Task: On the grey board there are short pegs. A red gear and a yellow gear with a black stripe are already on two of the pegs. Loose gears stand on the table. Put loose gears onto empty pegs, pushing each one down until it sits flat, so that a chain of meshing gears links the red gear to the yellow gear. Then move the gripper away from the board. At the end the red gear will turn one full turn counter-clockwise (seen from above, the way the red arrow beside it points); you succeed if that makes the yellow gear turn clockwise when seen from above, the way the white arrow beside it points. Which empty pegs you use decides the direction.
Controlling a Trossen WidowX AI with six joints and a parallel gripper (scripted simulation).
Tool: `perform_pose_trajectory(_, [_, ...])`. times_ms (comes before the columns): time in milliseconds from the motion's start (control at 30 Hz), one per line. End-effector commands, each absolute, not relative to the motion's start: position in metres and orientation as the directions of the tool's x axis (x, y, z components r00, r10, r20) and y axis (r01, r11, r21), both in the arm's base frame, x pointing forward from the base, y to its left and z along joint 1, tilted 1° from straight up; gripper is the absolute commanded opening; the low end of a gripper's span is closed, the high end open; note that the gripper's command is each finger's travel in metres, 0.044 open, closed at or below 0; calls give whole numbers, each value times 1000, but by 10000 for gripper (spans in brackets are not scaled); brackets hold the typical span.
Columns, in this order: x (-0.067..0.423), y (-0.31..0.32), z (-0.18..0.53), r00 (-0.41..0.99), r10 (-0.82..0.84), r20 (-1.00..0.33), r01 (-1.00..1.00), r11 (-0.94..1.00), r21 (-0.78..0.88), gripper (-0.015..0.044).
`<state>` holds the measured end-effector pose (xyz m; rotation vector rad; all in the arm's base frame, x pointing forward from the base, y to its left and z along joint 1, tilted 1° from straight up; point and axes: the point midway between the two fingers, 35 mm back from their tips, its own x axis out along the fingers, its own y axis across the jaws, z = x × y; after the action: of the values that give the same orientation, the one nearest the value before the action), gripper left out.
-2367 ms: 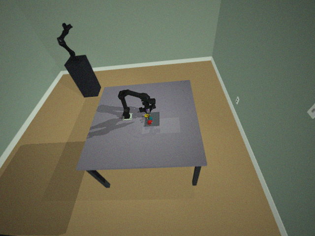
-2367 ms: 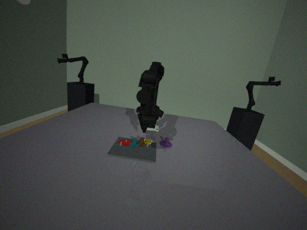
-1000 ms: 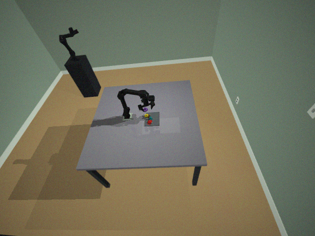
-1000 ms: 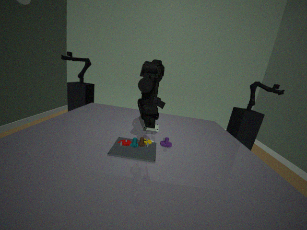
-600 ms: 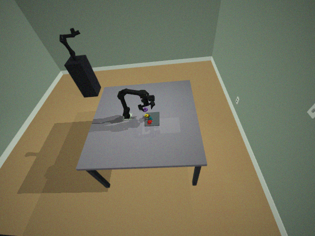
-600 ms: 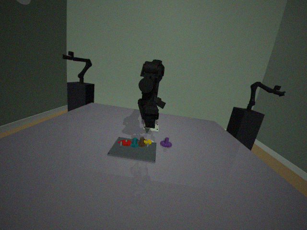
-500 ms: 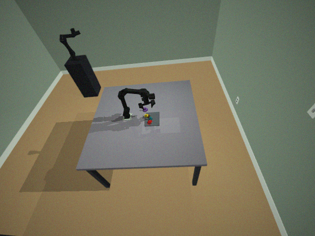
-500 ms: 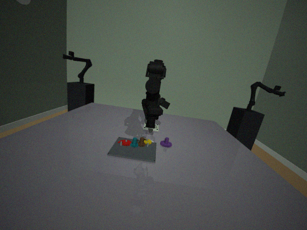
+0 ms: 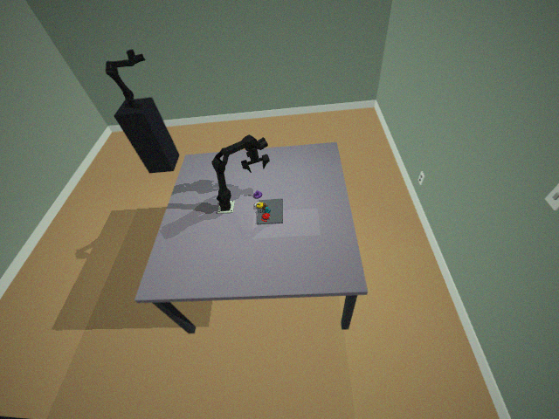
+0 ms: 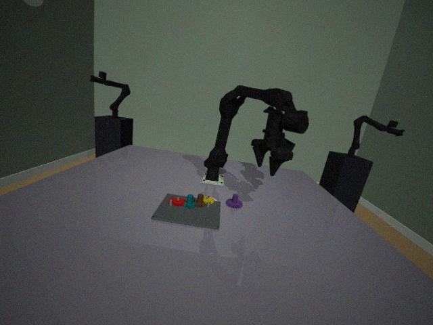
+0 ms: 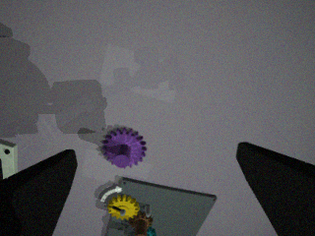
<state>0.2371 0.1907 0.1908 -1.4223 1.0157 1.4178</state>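
Note:
The grey board (image 9: 276,216) (image 10: 189,219) (image 11: 182,204) lies on the table. The red gear (image 9: 265,216) (image 10: 178,202) and the yellow gear (image 9: 259,205) (image 10: 208,200) (image 11: 127,206) sit on it. Between them stand the teal gear (image 9: 267,209) (image 10: 189,202) and the brown gear (image 10: 199,202) (image 11: 142,223), side by side; whether their teeth mesh is too small to tell. The purple gear (image 9: 257,195) (image 10: 234,202) (image 11: 123,147) stands on the table beside the board, near the yellow gear. My gripper (image 9: 257,169) (image 10: 265,170) (image 11: 157,153) is wide open and empty, high above the table and off the board.
Short bare pegs show beside the red gear and near the yellow gear in the exterior view. The arm's pale base plate (image 9: 233,207) (image 10: 219,181) (image 11: 10,158) is behind the board. Two other arms stand on dark pedestals (image 10: 114,134) (image 10: 346,178) away from the table.

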Motion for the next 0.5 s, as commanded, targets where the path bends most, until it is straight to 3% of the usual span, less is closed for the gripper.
perform_pose_trajectory(0, [213,226,199,29,17,-999,-956,-290,-33,440])
perform_pose_trajectory(467, [200,241,201,30,13,-999,-957,-287,-33,440])
